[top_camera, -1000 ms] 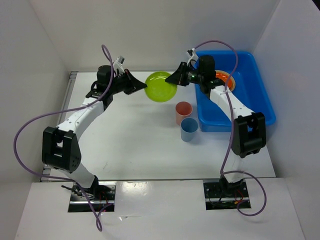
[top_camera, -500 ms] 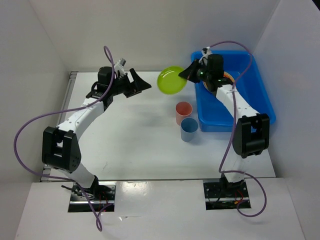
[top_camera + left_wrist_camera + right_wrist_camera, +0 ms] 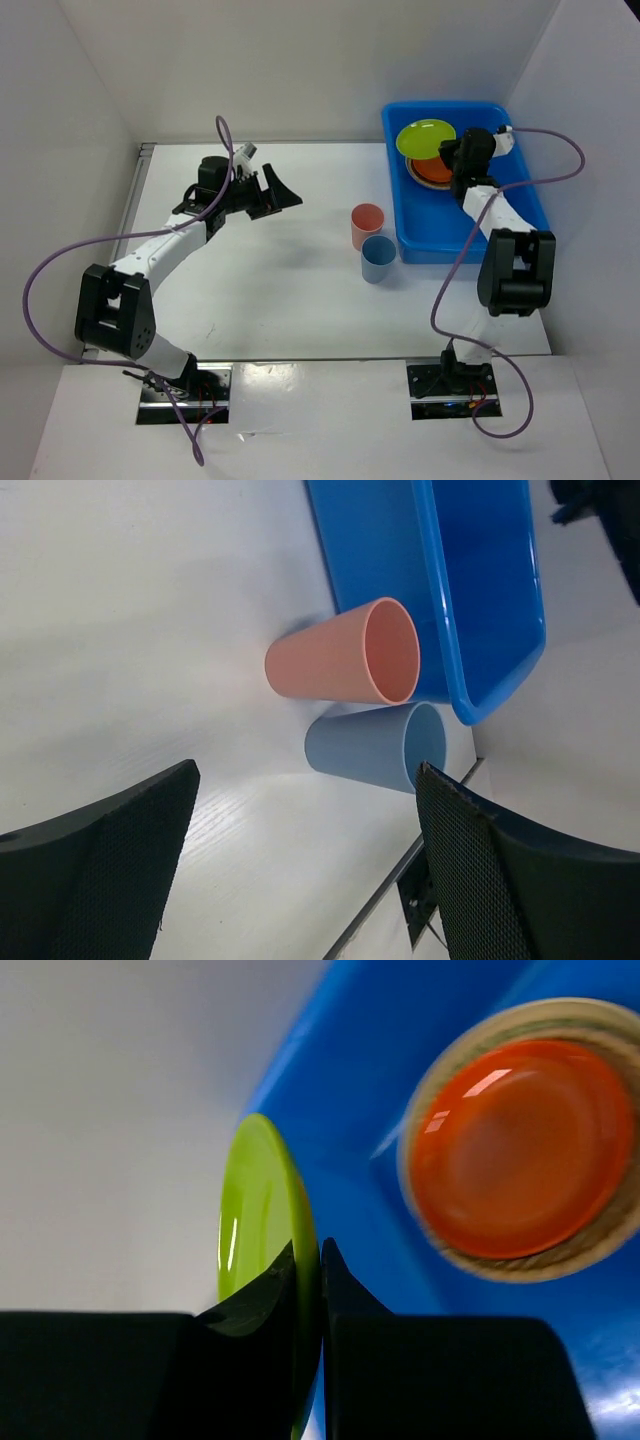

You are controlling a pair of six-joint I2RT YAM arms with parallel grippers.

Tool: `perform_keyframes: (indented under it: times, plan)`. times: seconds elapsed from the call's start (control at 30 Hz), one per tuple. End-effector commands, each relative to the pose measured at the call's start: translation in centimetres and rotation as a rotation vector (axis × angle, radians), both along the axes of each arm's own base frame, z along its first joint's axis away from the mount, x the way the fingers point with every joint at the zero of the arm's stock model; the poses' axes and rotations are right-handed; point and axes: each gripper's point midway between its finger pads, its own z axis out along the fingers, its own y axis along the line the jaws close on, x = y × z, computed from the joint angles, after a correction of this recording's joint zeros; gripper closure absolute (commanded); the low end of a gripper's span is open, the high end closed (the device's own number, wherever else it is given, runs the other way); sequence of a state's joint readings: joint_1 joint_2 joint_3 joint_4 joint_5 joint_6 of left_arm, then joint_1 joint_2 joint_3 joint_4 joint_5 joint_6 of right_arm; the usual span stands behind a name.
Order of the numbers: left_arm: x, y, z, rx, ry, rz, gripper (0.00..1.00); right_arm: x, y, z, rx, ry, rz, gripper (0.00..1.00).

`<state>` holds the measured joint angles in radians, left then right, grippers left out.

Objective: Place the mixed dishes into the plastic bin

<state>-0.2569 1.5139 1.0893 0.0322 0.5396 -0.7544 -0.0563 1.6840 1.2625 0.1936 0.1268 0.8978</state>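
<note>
Left arm reaches forward, left gripper fingers spread wide apart. Right arm stretches forward, right gripper pinching a plate rim.

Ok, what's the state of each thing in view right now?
Lime green round plate, clamped by right tool, over bright blue plastic bin.
Orange round plate, lying on woven bamboo tray in bin.
Salmon-pink cup, upright, outside bin.
Blue cup, upright, outside bin.
Left tool, open, empty.

The lime plate tilts over the blue bin (orange plate inside); 2 cups stand outside.
</note>
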Motion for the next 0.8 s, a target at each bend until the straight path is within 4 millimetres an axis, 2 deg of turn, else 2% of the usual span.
perform_keyframes:
  times: [0.0,0.03,0.07,0.13,0.17,0.2,0.23,0.27,0.3,0.33,0.4,0.43,0.47,0.5,0.57,0.63,0.67,0.7,0.73,0.77]
  plan:
    - [-0.5,-0.5,2.3,-0.008,-0.104,-0.059,0.05,2.4,-4.1,-1.4,0.045,-0.044,-0.190,1.00]
    - [-0.5,-0.5,2.3,-0.008,-0.104,-0.059,0.05,2.7,-4.5,-1.7,0.041,-0.040,-0.209,1.00]
    - [-0.7,-0.9,2.3,-0.008,-0.104,-0.069,0.05,3.0,-4.9,-3.5,0.035,-0.008,-0.232,1.00]
    - [-0.5,-0.9,2.8,-0.006,-0.124,-0.072,0.05,3.6,-5.9,-3.8,0.023,-0.013,-0.280,1.00]
    - [-0.7,-1.3,3.1,-0.002,-0.132,-0.085,0.05,4.1,-5.9,-5.3,0.021,0.013,-0.280,1.00]
    - [-0.3,-1.2,2.9,0.012,-0.133,-0.073,0.05,4.6,-6.1,-5.1,0.019,0.006,-0.291,1.00]
    - [-0.4,-1.4,2.9,0.030,-0.137,-0.081,0.05,4.9,-6.2,-5.8,0.018,0.022,-0.291,1.00]
    - [-0.4,-2.0,2.7,0.043,-0.136,-0.092,0.05,5.4,-6.7,-5.9,0.018,0.035,-0.300,0.99]
    - [0.3,-1.9,2.7,0.060,-0.141,-0.075,0.05,5.8,-6.8,-7.4,0.016,0.065,-0.300,0.96]
    - [0.1,-2.4,2.3,0.082,-0.138,-0.091,0.05,6.2,-6.8,-7.8,0.016,0.069,-0.300,0.93]
    - [0.3,-3.3,1.1,0.122,-0.125,-0.094,0.05,6.9,-7.3,-8.9,0.018,0.093,-0.300,0.74]
    - [0.5,-3.5,1.1,0.147,-0.129,-0.097,0.05,7.1,-7.7,-9.2,0.009,0.105,-0.290,0.60]
    - [0.9,-3.8,0.2,0.171,-0.117,-0.096,0.05,7.6,-7.3,-8.8,0.007,0.105,-0.262,0.40]
    - [0.8,-4.5,0.0,0.192,-0.118,-0.103,0.05,7.5,-7.3,-9.8,-0.002,0.145,-0.259,0.04]
    - [1.9,-4.8,-0.6,0.252,-0.117,-0.070,0.05,7.1,-7.5,-10.4,-0.019,0.184,-0.265,0.01]
    - [2.3,-5.3,-0.9,0.302,-0.122,-0.048,0.05,6.1,-8.0,-9.4,-0.026,0.191,-0.271,0.01]
    - [2.9,-5.1,-1.7,0.336,-0.122,-0.041,0.05,5.3,-7.9,-9.7,-0.036,0.208,-0.267,0.01]
    - [3.2,-5.8,-1.0,0.340,-0.136,-0.040,0.05,4.5,-7.8,-9.6,-0.036,0.217,-0.267,0.01]
    - [3.5,-6.1,-0.8,0.362,-0.155,-0.030,0.05,3.7,-7.7,-7.0,-0.048,0.168,-0.264,0.01]
    - [4.0,-6.1,-1.5,0.383,-0.149,-0.030,0.05,2.3,-7.5,-7.8,-0.048,0.189,-0.264,0.01]
